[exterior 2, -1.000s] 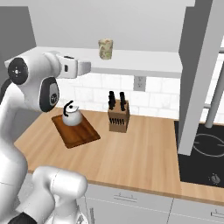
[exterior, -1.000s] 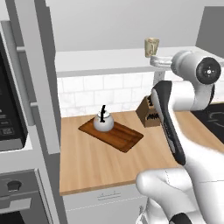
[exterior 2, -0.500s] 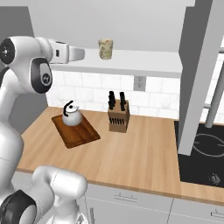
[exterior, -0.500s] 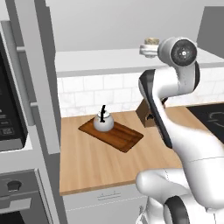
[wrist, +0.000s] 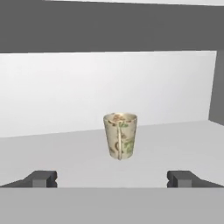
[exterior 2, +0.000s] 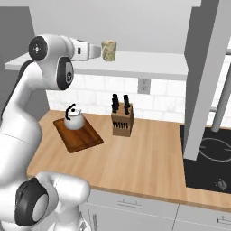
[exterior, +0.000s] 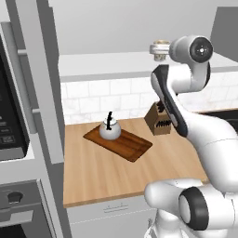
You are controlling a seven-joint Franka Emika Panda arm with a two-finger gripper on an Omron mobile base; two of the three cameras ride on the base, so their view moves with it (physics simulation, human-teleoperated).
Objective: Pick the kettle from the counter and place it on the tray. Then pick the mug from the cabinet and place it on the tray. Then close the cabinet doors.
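Item one: small squat silver-grey kettle (exterior 2: pixel 74 121) with black handle, seated on the flat dark reddish-brown wooden tray (exterior 2: pixel 85 137) on the light tan wood-grain desk (exterior 2: pixel 144 162); I count that step done. Item two: my gripper (wrist: pixel 112 179), jaws spread wide and holding nothing, raised to the pale cabinet shelf (exterior 2: pixel 149 63). Item three: beige speckled ceramic mug (wrist: pixel 120 135), upright on that shelf just ahead of the gripper, handle facing me, ungrasped. Outstanding, by my reckoning: mug to tray, doors shut.
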